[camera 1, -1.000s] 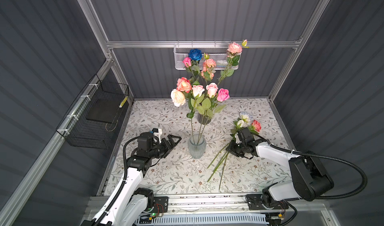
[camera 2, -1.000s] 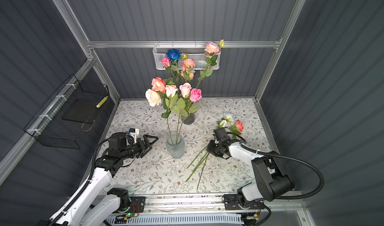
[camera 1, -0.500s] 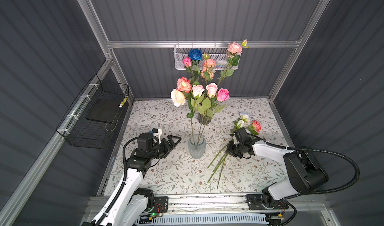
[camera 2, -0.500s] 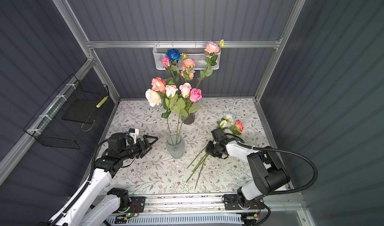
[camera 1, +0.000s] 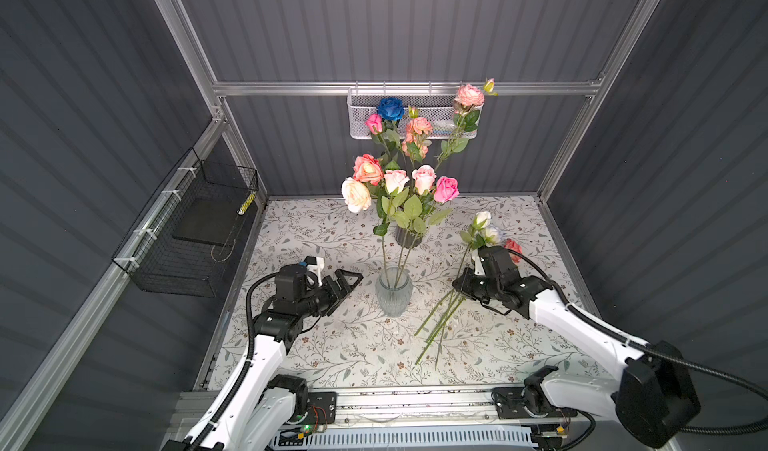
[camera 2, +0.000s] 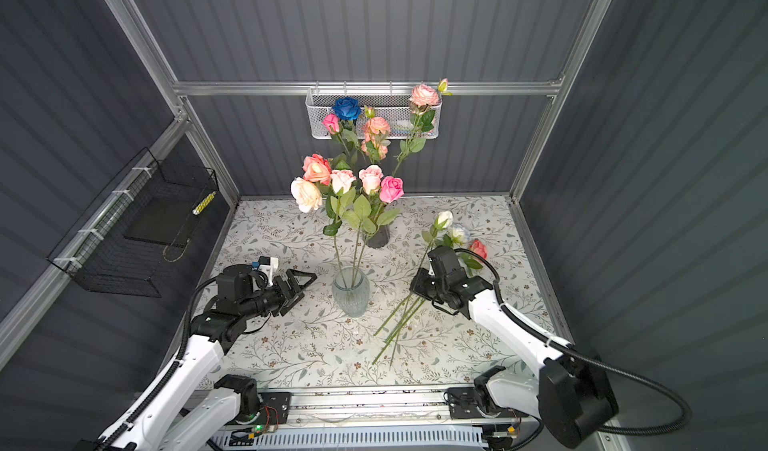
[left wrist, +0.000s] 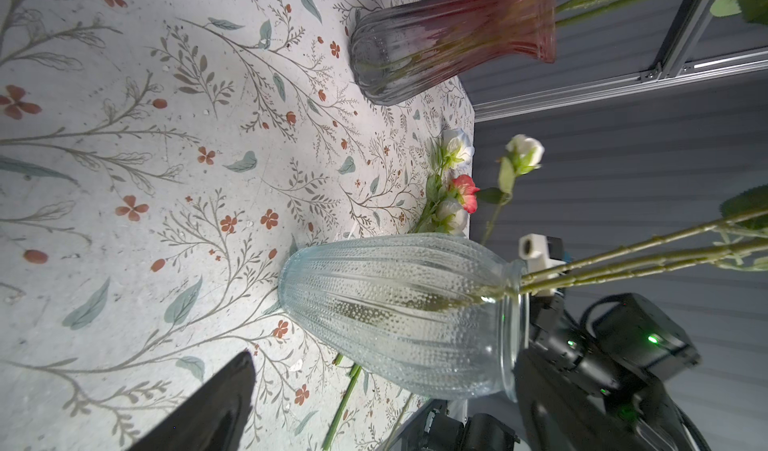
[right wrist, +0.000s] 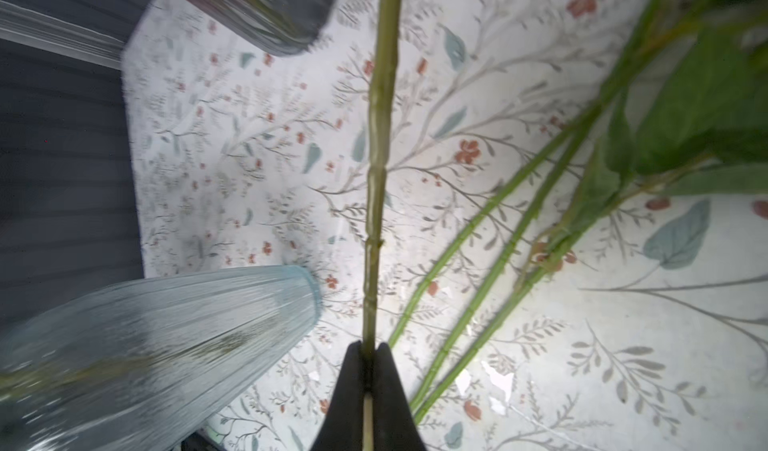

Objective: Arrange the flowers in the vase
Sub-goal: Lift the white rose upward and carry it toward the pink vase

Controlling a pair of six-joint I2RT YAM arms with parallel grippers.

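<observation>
A clear glass vase (camera 1: 394,293) (camera 2: 350,293) (left wrist: 399,316) stands mid-table with three roses (camera 1: 395,181) in it. Loose flowers (camera 1: 440,324) lie on the cloth to its right, with a red head (camera 1: 514,247) and a white one (camera 1: 492,233). My right gripper (camera 1: 459,287) (right wrist: 368,351) is shut on one thin green stem (right wrist: 378,137). Its white bud (camera 1: 482,219) (left wrist: 524,152) is raised off the table. My left gripper (camera 1: 350,280) stands open left of the vase, not touching it, and two dark fingers show in the left wrist view.
A dark vase with a reddish neck (camera 1: 409,237) (left wrist: 449,33) holds several roses behind the clear one. A white mesh basket (camera 1: 361,120) hangs on the back wall. A black wire basket (camera 1: 195,237) hangs on the left wall. Three stems (right wrist: 478,262) lie beside the held one.
My right gripper has closed on a stem and moved up. The white bud has risen a little. The left arm has not moved.
</observation>
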